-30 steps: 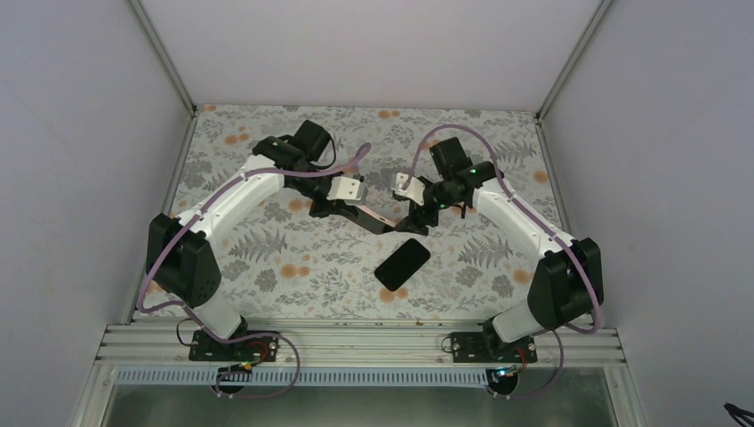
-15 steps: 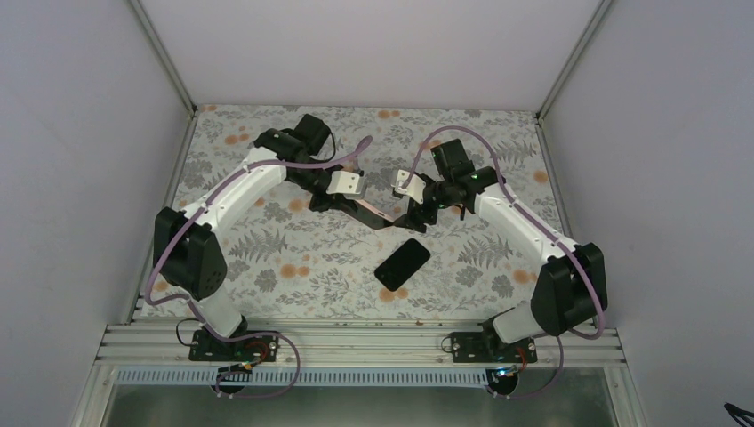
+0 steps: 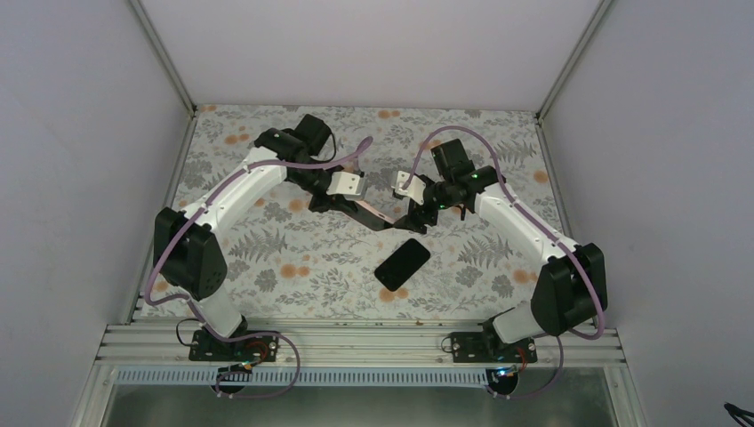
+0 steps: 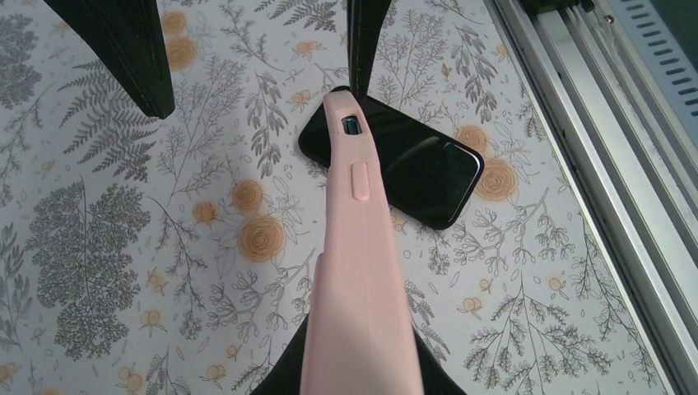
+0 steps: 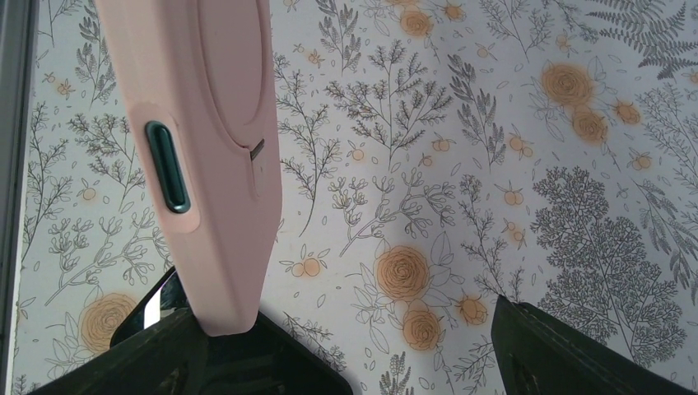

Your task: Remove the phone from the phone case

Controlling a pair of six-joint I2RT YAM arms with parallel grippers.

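Note:
The black phone (image 3: 402, 263) lies bare on the flowered table, out of its case; it also shows in the left wrist view (image 4: 407, 162). My left gripper (image 3: 345, 203) is shut on one end of the pink phone case (image 4: 355, 247) and holds it edge-up above the table. The case (image 3: 378, 217) reaches toward my right gripper (image 3: 416, 219). In the right wrist view the case (image 5: 197, 140) ends against my right gripper's left finger (image 5: 156, 358). The right finger (image 5: 576, 354) stands far off, so this gripper (image 5: 346, 362) is open.
The aluminium rail (image 4: 593, 164) runs along the table's near edge, close to the phone. White walls with metal corner posts (image 3: 164, 62) close in the back and sides of the flowered table (image 3: 267, 267).
The left arm's elbow and wrist have shifted slightly toward the back, carrying the case a little. The phone has stayed in place. The right arm has barely moved.

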